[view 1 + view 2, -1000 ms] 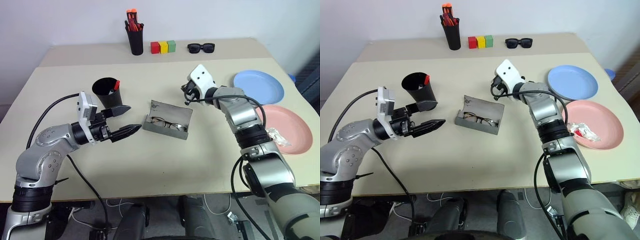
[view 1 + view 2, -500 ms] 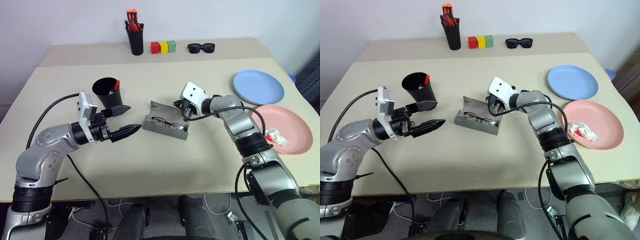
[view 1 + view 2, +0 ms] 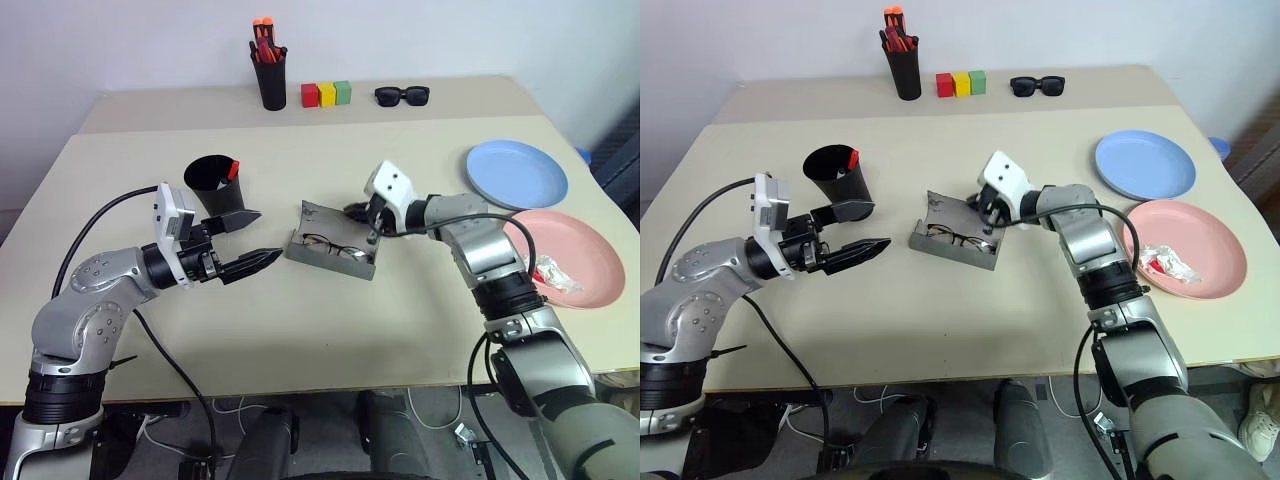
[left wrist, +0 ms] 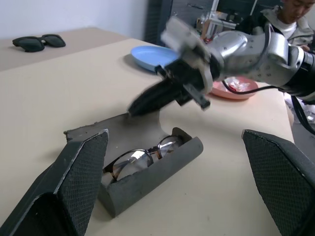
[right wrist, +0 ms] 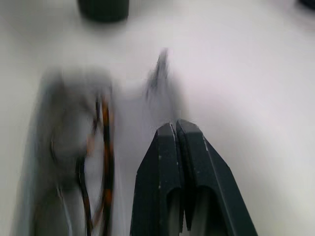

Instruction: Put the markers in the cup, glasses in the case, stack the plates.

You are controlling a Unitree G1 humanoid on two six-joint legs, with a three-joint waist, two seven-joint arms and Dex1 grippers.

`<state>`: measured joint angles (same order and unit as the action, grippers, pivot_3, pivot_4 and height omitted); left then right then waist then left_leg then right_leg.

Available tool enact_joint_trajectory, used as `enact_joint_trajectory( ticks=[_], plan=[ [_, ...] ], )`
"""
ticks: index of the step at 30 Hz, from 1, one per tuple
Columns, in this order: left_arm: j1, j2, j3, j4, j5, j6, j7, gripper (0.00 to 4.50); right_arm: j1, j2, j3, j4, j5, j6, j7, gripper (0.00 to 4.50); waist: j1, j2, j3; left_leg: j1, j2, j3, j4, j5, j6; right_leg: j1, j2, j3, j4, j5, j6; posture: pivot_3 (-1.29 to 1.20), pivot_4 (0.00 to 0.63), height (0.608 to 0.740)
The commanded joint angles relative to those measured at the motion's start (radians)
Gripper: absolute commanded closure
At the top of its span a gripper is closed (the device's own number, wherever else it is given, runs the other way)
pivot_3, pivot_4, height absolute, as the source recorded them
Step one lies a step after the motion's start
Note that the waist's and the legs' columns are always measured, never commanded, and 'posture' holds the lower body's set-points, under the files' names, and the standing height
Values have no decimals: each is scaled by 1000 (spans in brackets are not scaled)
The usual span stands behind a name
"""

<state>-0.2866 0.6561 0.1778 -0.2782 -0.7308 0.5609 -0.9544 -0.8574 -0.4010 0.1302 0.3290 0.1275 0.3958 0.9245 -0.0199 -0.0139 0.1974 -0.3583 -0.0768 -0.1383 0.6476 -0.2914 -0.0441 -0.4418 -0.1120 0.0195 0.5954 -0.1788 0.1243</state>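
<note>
Right gripper [image 3: 983,208] clenched, empty, at far edge of case [image 3: 956,243]; glasses [image 3: 958,238] inside. Left gripper [image 3: 862,229] released.

The grey hinged glasses case [image 3: 333,243] lies open mid-table, its raised lid seemingly met by the right gripper [image 3: 358,211], whose two fingers are pressed together. The spread-fingered left gripper [image 3: 250,240] blocks the case's left side. Bare beige tabletop [image 3: 300,330] in front stays passable.
</note>
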Motion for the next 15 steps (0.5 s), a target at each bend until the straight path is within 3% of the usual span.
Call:
enact_joint_trajectory(
  ticks=[1,6,11,15],
  plan=[
    [7,15,28,-22,-23,-2,-13,0,-64,-7,-59,10,20,-28,-40,4461,1,0,0,0,0,0,0,0,0,0,0,0,0,0,0,0,150,740],
    [9,18,31,-19,-15,-13,-16,0,-85,-23,15,174,-137,-159,-168,4461,2,0,0,0,0,0,0,0,0,1,0,0,0,0,0,0,150,740],
    [-1,15,25,-28,-15,-10,-5,0,-38,-29,104,220,-232,-276,-156,4461,-5,0,0,0,0,1,0,0,0,0,0,0,0,0,0,0,150,740],
    [-4,17,25,-26,-13,-12,-5,0,-19,-29,101,187,-210,-273,-106,4461,-6,0,0,0,0,1,0,0,0,-1,0,0,0,0,0,0,150,740]
  ],
)
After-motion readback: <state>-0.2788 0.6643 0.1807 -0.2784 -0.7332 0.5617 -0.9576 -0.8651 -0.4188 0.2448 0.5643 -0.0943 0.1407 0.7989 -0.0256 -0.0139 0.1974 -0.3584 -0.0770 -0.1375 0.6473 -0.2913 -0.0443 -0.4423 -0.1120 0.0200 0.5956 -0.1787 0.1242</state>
